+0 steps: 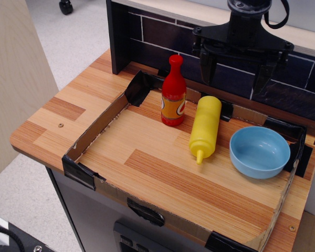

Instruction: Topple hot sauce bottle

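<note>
The hot sauce bottle (174, 92) is red with a rounded red cap and an orange-and-white label. It stands upright at the back of the wooden table, inside the cardboard border. My gripper (235, 72) is black and hangs open and empty above the back right of the table, to the right of the bottle and well clear of it. Its two fingers (207, 65) point down with a wide gap between them.
A yellow squeeze bottle (205, 127) lies on its side just right of the hot sauce bottle, nozzle toward the front. A light blue bowl (260, 151) sits at the right. A low cardboard border (97, 126) rings the work area. A dark tiled backsplash (147, 39) stands behind.
</note>
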### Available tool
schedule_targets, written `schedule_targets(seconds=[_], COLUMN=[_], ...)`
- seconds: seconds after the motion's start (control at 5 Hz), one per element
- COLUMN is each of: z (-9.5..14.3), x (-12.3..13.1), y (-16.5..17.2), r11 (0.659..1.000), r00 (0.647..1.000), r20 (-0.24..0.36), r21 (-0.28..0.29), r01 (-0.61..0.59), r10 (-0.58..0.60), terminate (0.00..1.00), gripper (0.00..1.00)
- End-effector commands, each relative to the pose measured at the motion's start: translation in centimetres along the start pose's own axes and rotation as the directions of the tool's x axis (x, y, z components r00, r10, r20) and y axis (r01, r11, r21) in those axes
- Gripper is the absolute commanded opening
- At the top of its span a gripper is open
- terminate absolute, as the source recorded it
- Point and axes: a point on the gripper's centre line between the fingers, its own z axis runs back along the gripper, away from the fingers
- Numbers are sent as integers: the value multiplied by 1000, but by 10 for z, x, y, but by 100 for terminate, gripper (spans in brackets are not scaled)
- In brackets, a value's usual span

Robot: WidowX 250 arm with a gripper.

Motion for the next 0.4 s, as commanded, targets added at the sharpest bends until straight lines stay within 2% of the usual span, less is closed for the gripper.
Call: schedule_targets(seconds=[0.0,0.2], z=[0,5], x=[0,-8], y=[0,25], r11=[1000,1000], r00=[1000,996], r20=[0,-90], r21=[0,-4], r01=[0,-24], r10=[0,24], terminate=[0,0], gripper=[100,100])
